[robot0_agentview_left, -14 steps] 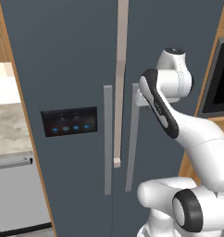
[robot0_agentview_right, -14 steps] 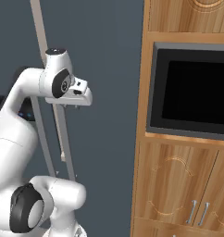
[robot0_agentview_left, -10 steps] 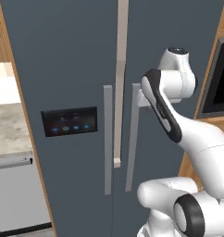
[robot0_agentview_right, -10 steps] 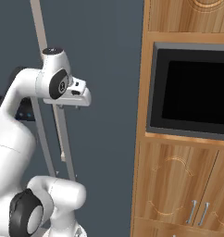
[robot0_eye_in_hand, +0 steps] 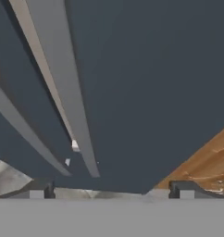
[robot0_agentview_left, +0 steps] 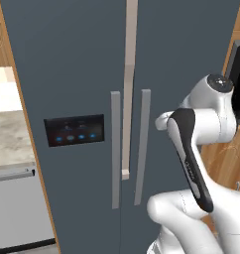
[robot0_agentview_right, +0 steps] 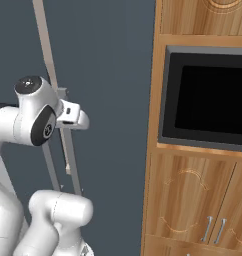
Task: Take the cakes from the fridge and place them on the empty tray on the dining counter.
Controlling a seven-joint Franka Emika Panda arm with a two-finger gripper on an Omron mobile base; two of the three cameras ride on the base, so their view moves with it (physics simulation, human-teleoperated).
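A: Hand view, nearest item?
B: Gripper (robot0_eye_in_hand: 112, 190), jaws spread wide, holding nothing; one fingertip (robot0_eye_in_hand: 39, 190) at each side.
A: Beyond it?
B: Fridge (robot0_agentview_left: 82, 74), both doors shut. Right handle (robot0_eye_in_hand: 63, 88) just ahead of the gripper, left handle (robot0_agentview_left: 115, 149) beside it, apart.
A: Farther?
B: Lit panel (robot0_agentview_left: 74, 130) on left door; wood cabinet (robot0_agentview_right: 193, 200) with black oven (robot0_agentview_right: 213, 100) to the right.

We find no readable text, brand, no. or sign anywhere. The black control panel (robot0_agentview_left: 74, 130) on the left door of the tall slate-grey two-door fridge (robot0_agentview_left: 82, 64) shows small blue lights and faint marks, too blurred to read. The black-glass built-in oven (robot0_agentview_right: 208, 102) in the wood cabinet carries no lettering we can make out.
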